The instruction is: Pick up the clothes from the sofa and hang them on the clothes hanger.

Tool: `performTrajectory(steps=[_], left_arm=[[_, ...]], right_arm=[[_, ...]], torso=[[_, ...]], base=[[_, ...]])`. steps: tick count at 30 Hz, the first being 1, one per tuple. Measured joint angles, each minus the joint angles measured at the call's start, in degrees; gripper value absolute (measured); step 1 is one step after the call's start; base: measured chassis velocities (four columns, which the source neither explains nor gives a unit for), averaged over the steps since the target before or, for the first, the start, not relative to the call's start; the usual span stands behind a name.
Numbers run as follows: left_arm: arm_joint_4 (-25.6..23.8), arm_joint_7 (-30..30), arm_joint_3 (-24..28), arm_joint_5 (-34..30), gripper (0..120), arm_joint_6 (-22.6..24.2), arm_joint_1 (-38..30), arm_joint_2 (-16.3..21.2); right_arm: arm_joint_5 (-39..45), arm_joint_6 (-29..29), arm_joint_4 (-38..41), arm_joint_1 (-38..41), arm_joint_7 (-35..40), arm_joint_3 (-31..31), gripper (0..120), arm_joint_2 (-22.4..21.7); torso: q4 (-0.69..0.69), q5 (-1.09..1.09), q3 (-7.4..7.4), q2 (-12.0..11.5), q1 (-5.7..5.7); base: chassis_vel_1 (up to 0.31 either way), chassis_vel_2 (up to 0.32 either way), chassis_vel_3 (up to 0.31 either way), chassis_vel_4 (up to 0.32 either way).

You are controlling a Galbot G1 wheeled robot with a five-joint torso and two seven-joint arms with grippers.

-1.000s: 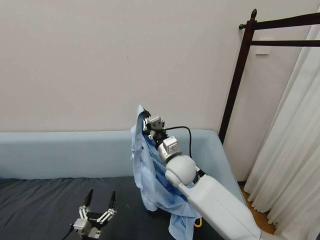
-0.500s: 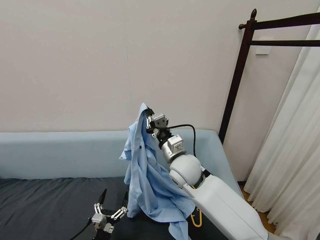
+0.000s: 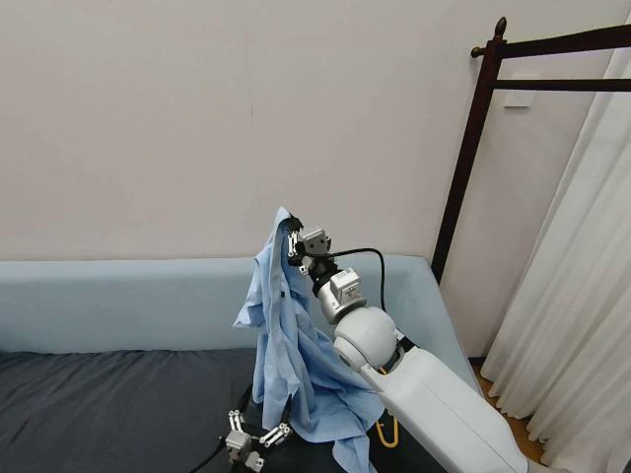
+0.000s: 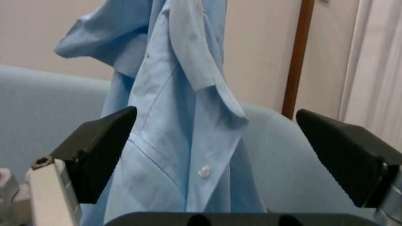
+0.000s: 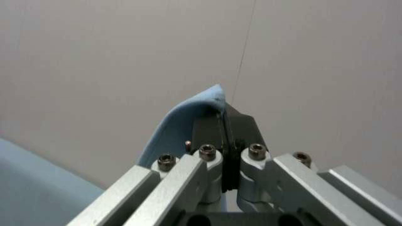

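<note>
A light blue shirt (image 3: 286,345) hangs in the air above the sofa (image 3: 108,394), held by its top edge. My right gripper (image 3: 292,235) is shut on that edge, and in the right wrist view its jaws (image 5: 224,136) pinch a blue fold (image 5: 188,117). My left gripper (image 3: 254,441) is open low in front of the shirt's hem; the left wrist view shows the shirt (image 4: 182,117) hanging just beyond and between its dark fingers (image 4: 100,141). The dark wooden clothes hanger (image 3: 473,138) stands at the right, past the sofa's end.
The sofa has a dark seat and a pale blue back and arm (image 3: 419,296). A white curtain (image 3: 582,296) hangs at the far right beside the hanger's post. A plain wall is behind.
My left gripper has moved right and lower, from the open seat to just under the shirt's hem. The shirt has swung and spread a little; the right gripper holds its height.
</note>
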Motion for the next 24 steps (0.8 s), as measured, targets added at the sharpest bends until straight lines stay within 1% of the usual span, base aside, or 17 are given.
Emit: performTrajectory(steps=[2,3,4,7,8,11,12,13,14,15,16,17,18,21,22,23,24], left_arm=[[1.5,1.0,0.6,1.5,100,-0.6,-0.4,-0.9],[2.8,-0.1,1.1,2.9,100,-1.1,-1.1,-1.8],[2.8,-0.1,1.1,2.9,100,-1.1,-1.1,-1.8],[5.3,-6.8,2.4,6.3,95,-1.3,-2.6,-4.2],[5.3,-6.8,2.4,6.3,95,-1.3,-2.6,-4.2],[7.2,-9.2,3.3,8.6,82,-1.3,-3.6,-4.4],[7.2,-9.2,3.3,8.6,82,-1.3,-3.6,-4.4],[7.9,-9.6,3.5,9.2,79,-1.5,-4.0,-4.4],[8.4,-9.9,3.6,9.6,72,-1.7,-4.4,-4.4],[8.8,-10.1,3.6,9.9,70,-1.9,-4.7,-4.4],[9.3,-10.9,3.8,10.5,64,-2.1,-5.1,-4.4],[9.3,-10.9,3.8,10.5,64,-2.1,-5.1,-4.4],[9.3,-11.5,3.9,10.6,61,-2.1,-5.3,-4.4],[7.7,-11.1,4.0,10.2,45,-1.4,-5.1,-4.4],[7.3,-10.5,4.1,10.0,42,-1.0,-5.2,-4.4],[7.3,-10.5,4.1,10.0,42,-1.0,-5.2,-4.4],[7.0,-10.1,4.1,9.7,36,-0.8,-5.3,-4.6]], right_arm=[[0.0,0.2,-0.1,-0.2,-0.1,0.2,0,0.1],[-0.1,0.2,-0.1,-0.4,-0.1,0.4,0,0.2],[-0.1,0.2,-0.1,-0.4,-0.1,0.4,0,0.2],[0.0,0.1,0.5,-1.2,-0.1,0.8,0,0.1],[0.0,0.1,0.5,-1.2,-0.1,0.8,0,0.1],[0.1,0.0,0.7,-1.8,-0.2,0.9,0,-0.1],[0.1,0.0,0.7,-1.8,-0.2,0.9,0,-0.1],[0.1,0.0,0.8,-1.9,-0.2,0.9,0,-0.2],[0.1,0.0,0.9,-2.1,-0.3,0.9,0,-0.3],[0.1,-0.1,1.0,-2.2,-0.3,0.9,0,-0.3],[0.1,-0.1,1.0,-2.4,-0.3,0.9,0,-0.4],[0.1,-0.1,1.0,-2.4,-0.3,0.9,0,-0.4],[0.1,-0.1,1.0,-2.5,-0.4,0.9,0,-0.4],[0.0,-0.1,1.0,-2.7,-0.4,0.8,0,-0.3],[0.0,-0.1,1.0,-2.7,-0.4,0.8,0,-0.2],[0.0,-0.1,1.0,-2.7,-0.4,0.8,0,-0.2],[0.0,-0.1,0.9,-2.7,-0.4,0.7,0,-0.1]], torso=[[0.00,0.00,0.00,0.0,0.00],[0.00,0.00,0.00,0.0,0.00],[0.00,0.00,0.00,0.0,0.00],[0.00,0.00,0.00,0.0,0.00],[0.00,0.00,0.00,0.0,0.00],[0.00,0.00,0.00,0.0,0.00],[0.00,0.00,0.00,0.0,0.00],[0.00,0.00,0.00,0.0,0.00],[0.00,0.00,0.00,0.0,0.00],[0.00,0.00,0.00,0.0,0.00],[0.00,0.00,0.00,0.0,0.00],[0.00,0.00,0.00,0.0,0.00],[0.00,0.00,0.00,0.0,0.00],[0.00,0.00,0.00,0.0,0.00],[0.00,0.00,0.00,0.0,0.00],[0.00,0.00,0.00,0.0,0.00],[0.00,0.00,0.00,0.0,0.00]], base=[[0.000,0.000,0.000,0.000],[0.000,0.000,0.000,0.000],[0.000,0.000,0.000,0.000],[0.000,0.000,0.000,0.000],[0.000,0.000,0.000,0.000],[0.000,0.000,0.000,0.000],[0.000,0.000,0.000,0.000],[0.000,0.000,0.000,0.000],[0.000,0.000,0.000,0.000],[0.000,0.000,0.000,0.000],[0.000,0.000,0.000,0.000],[0.000,0.000,0.000,0.000],[0.000,0.000,0.000,0.000],[0.000,0.000,0.000,0.000],[0.000,0.000,0.000,0.000],[0.000,0.000,0.000,0.000],[0.000,0.000,0.000,0.000]])
